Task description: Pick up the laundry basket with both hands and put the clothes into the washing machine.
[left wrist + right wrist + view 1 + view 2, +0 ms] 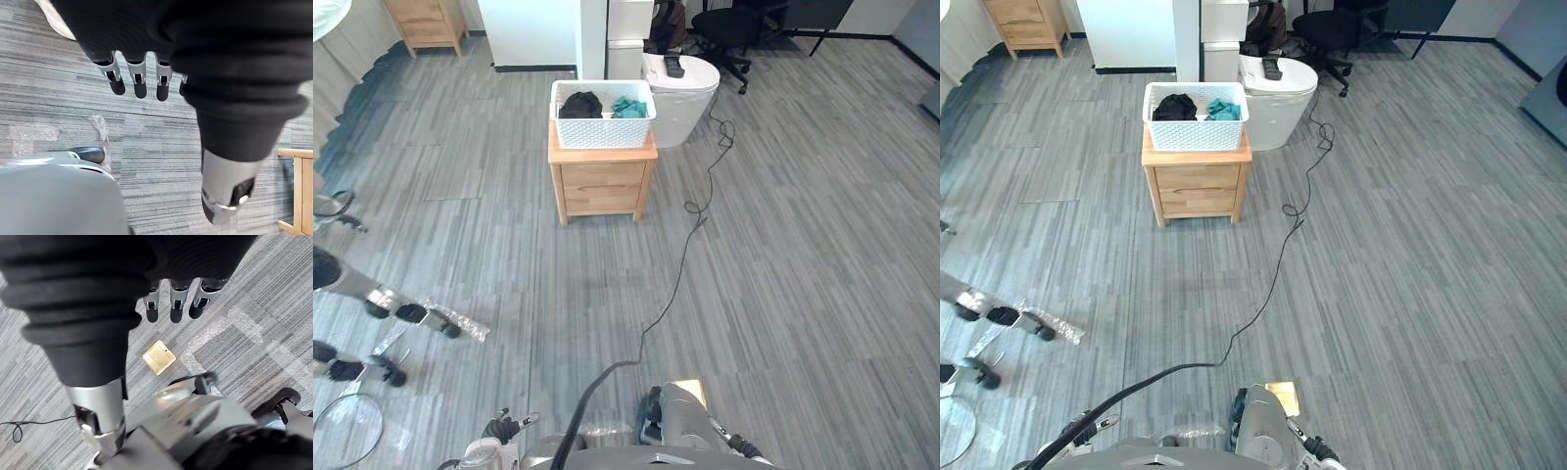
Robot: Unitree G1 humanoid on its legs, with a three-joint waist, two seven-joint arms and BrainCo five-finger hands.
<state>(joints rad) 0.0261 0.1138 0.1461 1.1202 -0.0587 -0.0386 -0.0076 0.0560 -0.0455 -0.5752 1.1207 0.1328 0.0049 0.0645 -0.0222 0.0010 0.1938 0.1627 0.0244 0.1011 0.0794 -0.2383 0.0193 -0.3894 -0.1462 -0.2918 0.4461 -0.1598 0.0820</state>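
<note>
A white laundry basket stands on a small wooden nightstand far ahead on the floor. Inside it lie a black garment and a teal one. Just behind and to the right of it is a white toilet with a dark object on its lid. My left hand hangs over the grey floor with straight fingers and holds nothing. My right hand hangs the same way, empty, far from the basket.
A black office chair stands behind the toilet. A wooden dresser and a white cabinet line the back. Wheeled stand legs reach in at the left. A brass floor plate lies beneath my right hand.
</note>
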